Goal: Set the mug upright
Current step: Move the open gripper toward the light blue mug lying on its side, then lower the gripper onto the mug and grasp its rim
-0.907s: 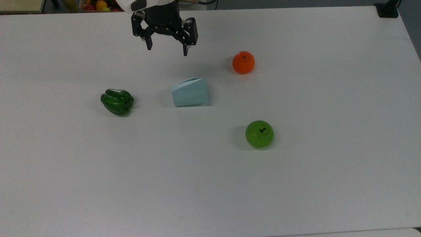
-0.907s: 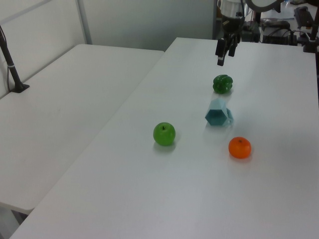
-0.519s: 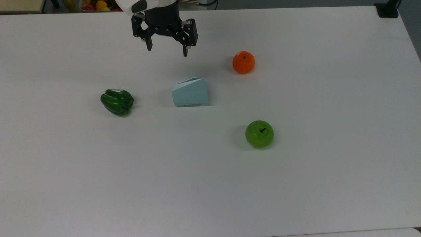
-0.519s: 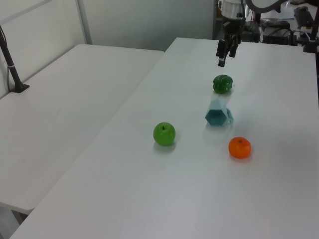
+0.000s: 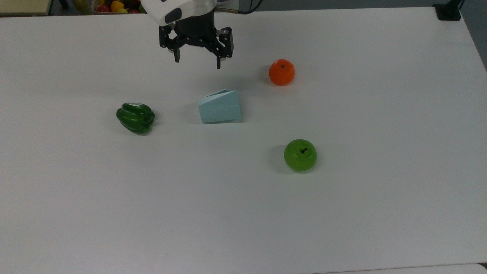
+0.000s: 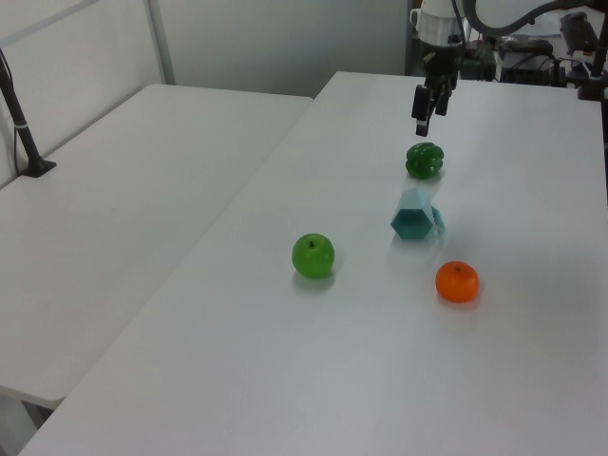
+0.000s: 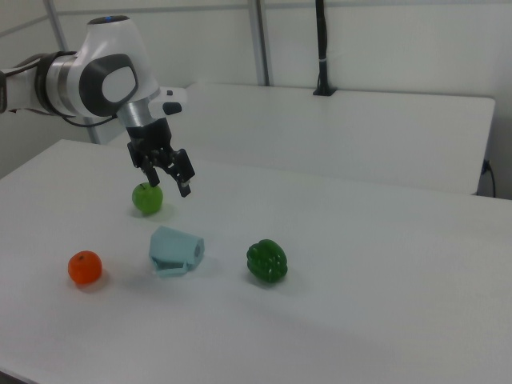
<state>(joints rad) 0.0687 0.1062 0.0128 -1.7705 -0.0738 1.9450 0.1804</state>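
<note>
top view, nearest the camera, holds a broad bare stretch of white tabletop (image 5: 114, 213), then the green apple (image 5: 300, 154) toward the top view's right. a step farther sits the mug (image 5: 220, 106), lying on its side near the middle of the tabletop, pale blue and faceted, with the green pepper (image 5: 135, 117) off to the top view's left and well apart from it. the orange (image 5: 281, 72) lies beyond, to the top view's right. farthest back hangs the end effector (image 5: 198, 62), its fingers spread wide and holding nothing, up in the air and clear of the mug.

what has just changed is the end effector alone: over the last second it has slid a little toward the top view's right and slightly nearer the mug, so it now sits more nearly in line with it. in the left view the end effector (image 6: 424, 106) likewise hangs a touch closer to the pepper (image 6: 424, 160) and mug (image 6: 416, 217) than before. the mug, apple, pepper and orange have not shifted at all.

this reads as the approach stage, with no contact yet; the mug is still tipped over, so the whole righting remains to be done. in the right view the mug (image 7: 176, 250) shows its small handle, which may complicate where the fingers close.
</note>
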